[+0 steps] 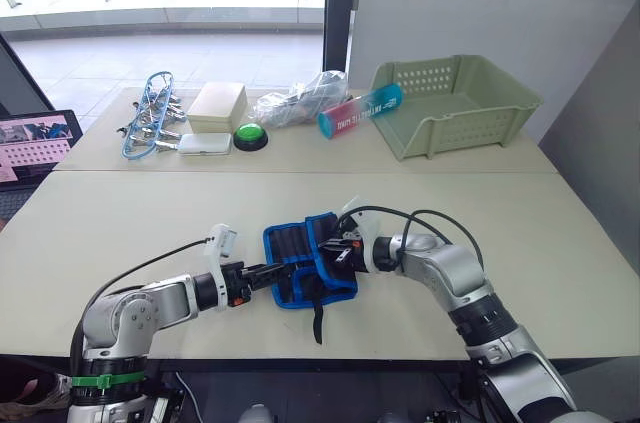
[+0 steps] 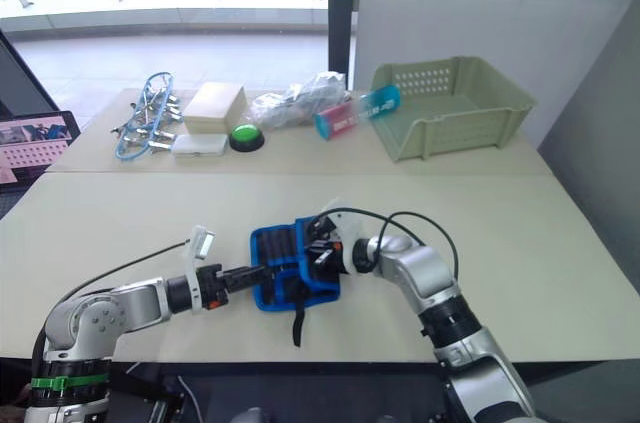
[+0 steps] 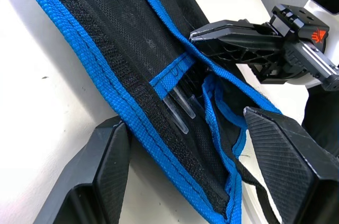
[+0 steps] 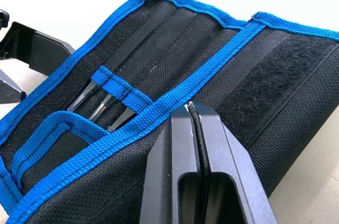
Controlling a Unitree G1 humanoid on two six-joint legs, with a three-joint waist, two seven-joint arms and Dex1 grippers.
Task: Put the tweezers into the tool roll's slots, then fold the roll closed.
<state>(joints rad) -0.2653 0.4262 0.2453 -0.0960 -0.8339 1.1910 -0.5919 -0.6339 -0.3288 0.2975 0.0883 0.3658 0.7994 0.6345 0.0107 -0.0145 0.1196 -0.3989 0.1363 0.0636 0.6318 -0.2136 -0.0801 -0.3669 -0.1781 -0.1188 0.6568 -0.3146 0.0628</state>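
The tool roll (image 1: 305, 261) lies partly folded on the near table, black with blue edging, its strap (image 1: 317, 318) trailing toward the front edge. My left gripper (image 1: 262, 274) is open, with the roll's left edge between its fingers (image 3: 100, 181). At the roll's right side, my right gripper (image 1: 343, 248) is shut on a blue-edged flap (image 4: 159, 105) and holds it raised over the inner face. Tips of the tweezers (image 4: 103, 106) poke out of the slots (image 4: 159, 38) under a small blue band, and the tweezers (image 3: 180, 110) also appear in the left wrist view.
The far table carries a pale green basket (image 1: 455, 103), silver clips with blue wire (image 1: 150, 113), a cream box (image 1: 217, 105), a white case (image 1: 204, 143), a green button (image 1: 250, 135), a clear bag (image 1: 300, 103) and a pink-blue tube (image 1: 358, 110). A screen (image 1: 35, 143) stands at the left.
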